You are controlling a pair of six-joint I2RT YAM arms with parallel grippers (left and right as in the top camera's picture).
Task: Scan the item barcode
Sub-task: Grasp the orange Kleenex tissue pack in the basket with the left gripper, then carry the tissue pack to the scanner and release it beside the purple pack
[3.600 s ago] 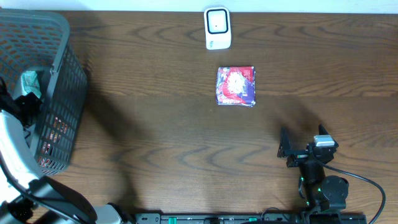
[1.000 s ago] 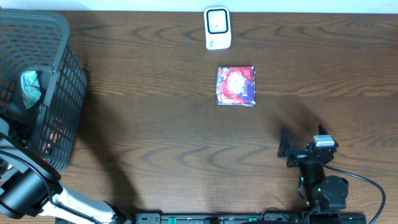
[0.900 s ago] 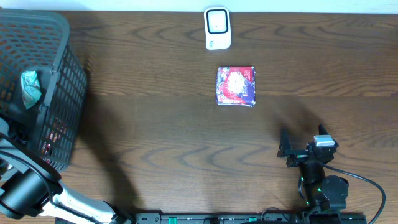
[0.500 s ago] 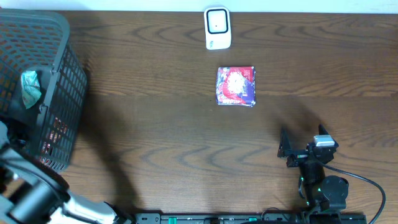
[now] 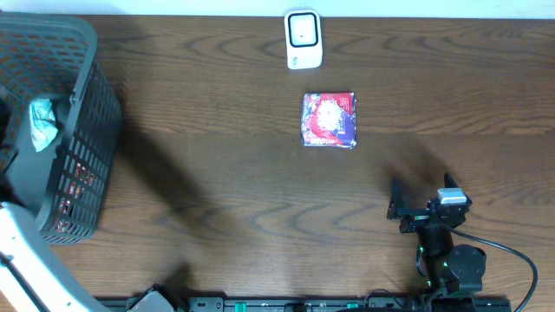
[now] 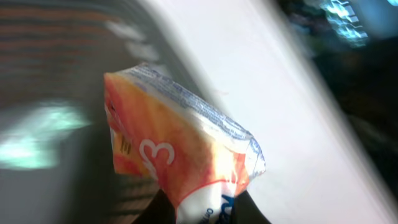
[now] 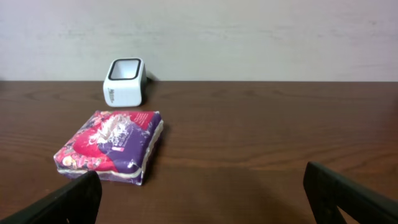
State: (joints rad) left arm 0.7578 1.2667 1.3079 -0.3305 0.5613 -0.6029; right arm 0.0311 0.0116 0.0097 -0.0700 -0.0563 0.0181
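In the left wrist view my left gripper [image 6: 202, 210] is shut on the lower end of an orange and white plastic packet [image 6: 180, 155], which stands up between the dark fingers [image 6: 163, 213]. The view is blurred and no barcode shows on the packet. In the overhead view only a white part of the left arm [image 5: 17, 260] shows at the left edge. The white scanner [image 5: 303, 38] [image 7: 124, 81] stands at the table's far edge. My right gripper [image 5: 399, 208] [image 7: 202, 205] rests open near the front right with nothing between its fingers.
A dark mesh basket [image 5: 82, 130] stands at the left with a teal packet [image 5: 42, 121] inside. A purple and red packet [image 5: 329, 119] [image 7: 112, 146] lies flat just in front of the scanner. Brown wooden table [image 5: 225, 173] lies between the basket and the right arm.
The left arm has shifted along the left edge by the basket; a white link now shows where a dark joint was. The right arm, scanner and purple packet have not moved.
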